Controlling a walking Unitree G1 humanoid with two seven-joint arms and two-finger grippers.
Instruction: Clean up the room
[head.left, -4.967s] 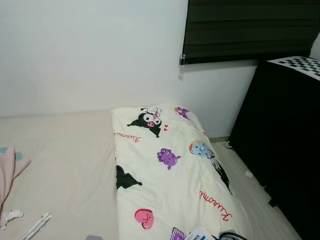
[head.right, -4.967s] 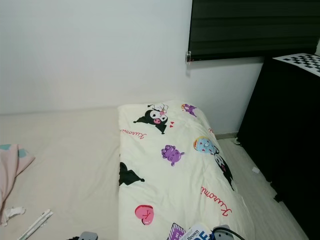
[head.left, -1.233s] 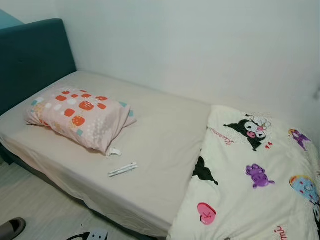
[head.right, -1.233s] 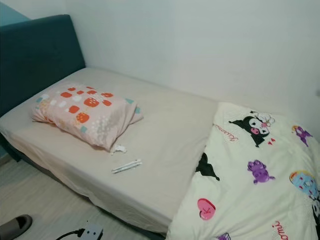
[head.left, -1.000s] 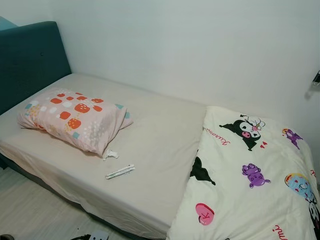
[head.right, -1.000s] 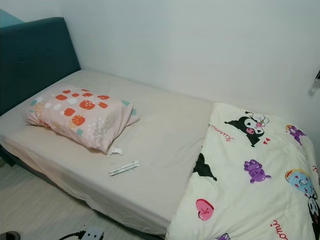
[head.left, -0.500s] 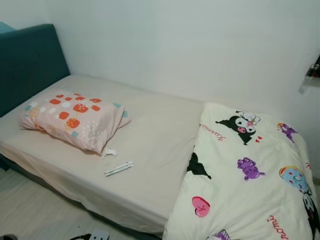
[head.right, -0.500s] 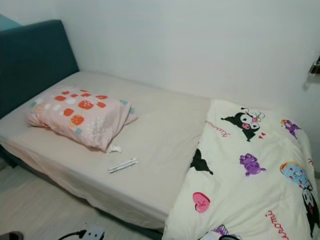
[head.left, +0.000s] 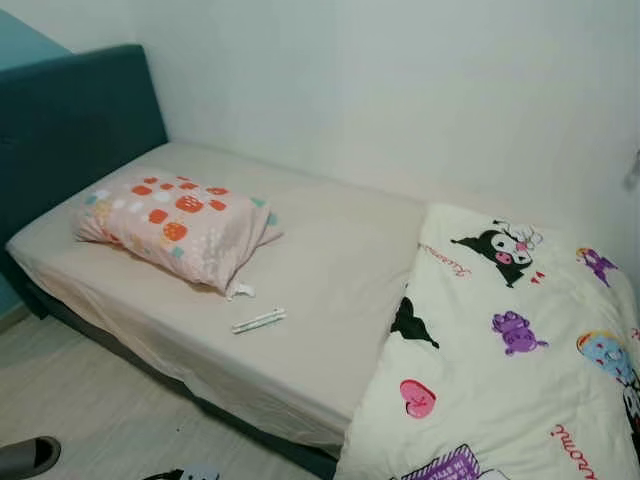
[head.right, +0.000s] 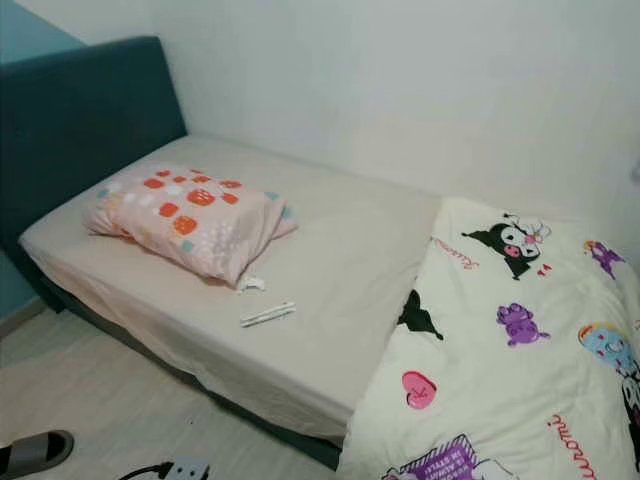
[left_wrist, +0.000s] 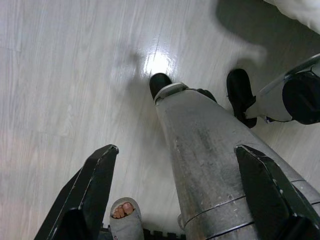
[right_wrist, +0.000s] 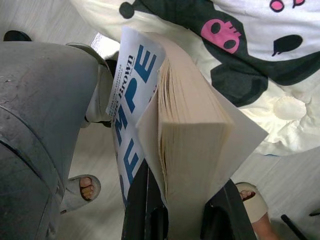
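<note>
A beige bed (head.left: 330, 250) with a teal headboard (head.left: 70, 120) carries a pink patterned pillow (head.left: 180, 225), a crumpled white scrap (head.left: 242, 291) and a thin white stick-like item (head.left: 259, 321). A cream cartoon-print duvet (head.left: 510, 350) covers the bed's right half. In the right wrist view my right gripper (right_wrist: 182, 215) is shut on a thick paperback book (right_wrist: 190, 115) with a white cover and blue letters, held over the duvet's edge. In the left wrist view my left gripper (left_wrist: 176, 150) hangs open above the pale floor, nothing between its fingers.
A grey slipper (head.left: 28, 456) lies on the wooden floor in front of the bed. A person's sandalled feet (right_wrist: 82, 187) stand close beside my legs (left_wrist: 200, 150). The white wall runs behind the bed.
The camera has swung left from the bed's foot and a black cabinet to the headboard end, then drifted a little. Nothing on the bed has moved.
</note>
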